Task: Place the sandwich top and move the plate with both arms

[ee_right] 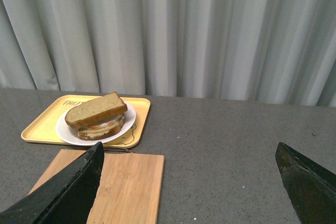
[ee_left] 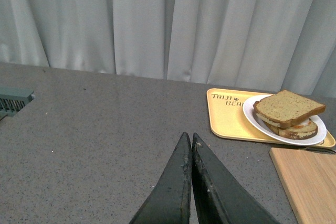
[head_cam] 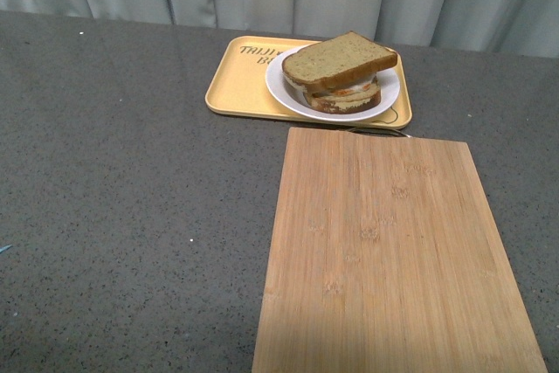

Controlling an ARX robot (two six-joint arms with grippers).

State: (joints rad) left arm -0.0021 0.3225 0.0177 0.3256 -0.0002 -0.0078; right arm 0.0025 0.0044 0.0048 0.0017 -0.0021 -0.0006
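The sandwich top point(head_cam: 339, 60) already caps the stack on the plate point(head_cam: 284, 85), which sits on the yellow tray point(head_cam: 236, 85), far ahead of both arms. Left jaws pressed together, right jaws spread wide.

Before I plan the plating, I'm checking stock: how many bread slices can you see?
2 seen for sure: the sandwich top lying tilted on the stack, and a lower slice under the filling, both on the plate. More may be hidden in the stack.
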